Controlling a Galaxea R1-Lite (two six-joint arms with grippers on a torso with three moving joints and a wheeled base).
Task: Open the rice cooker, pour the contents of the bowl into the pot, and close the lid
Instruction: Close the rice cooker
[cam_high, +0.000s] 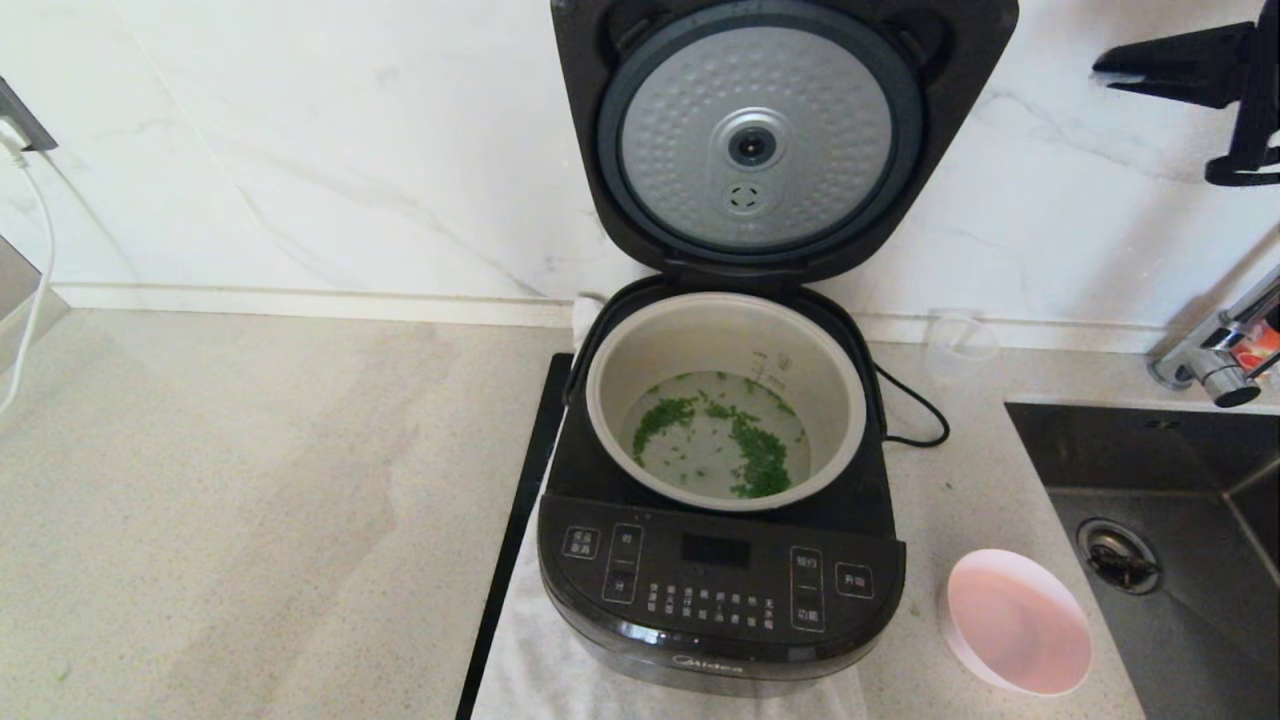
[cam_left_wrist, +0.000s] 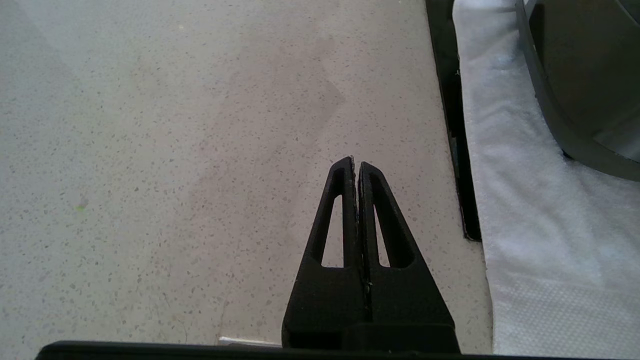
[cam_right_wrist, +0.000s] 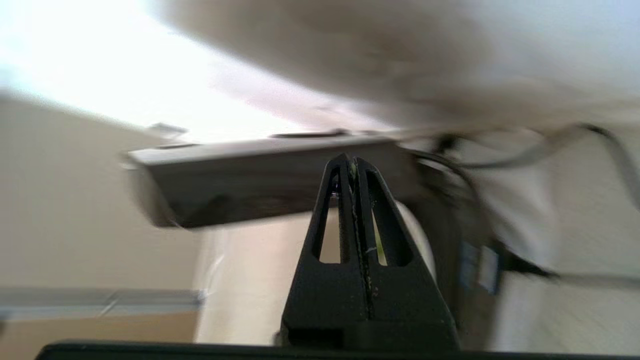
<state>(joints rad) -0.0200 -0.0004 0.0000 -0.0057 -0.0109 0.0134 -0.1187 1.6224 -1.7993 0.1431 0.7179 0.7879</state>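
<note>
The rice cooker (cam_high: 720, 590) stands on the counter with its lid (cam_high: 760, 140) swung fully upright, silver dimpled underside facing me. The beige pot (cam_high: 725, 325) sits inside, chopped green bits (cam_high: 755, 445) scattered over its bottom. The pink bowl (cam_high: 1015, 620) rests empty on the counter right of the cooker. My right gripper (cam_high: 1098, 68) hovers high at the upper right, level with the lid, shut and empty; its wrist view shows the gripper (cam_right_wrist: 353, 159) pointing at the lid's edge (cam_right_wrist: 240, 180). My left gripper (cam_left_wrist: 356, 162) is shut over bare counter left of the cooker (cam_left_wrist: 575, 90).
A white towel (cam_high: 540, 660) and a black strip (cam_high: 515, 530) lie under and beside the cooker. A steel sink (cam_high: 1180, 560) and faucet (cam_high: 1225, 350) are at the right. A clear cup (cam_high: 960, 345) and the power cord (cam_high: 915, 410) sit right of the cooker, near its back.
</note>
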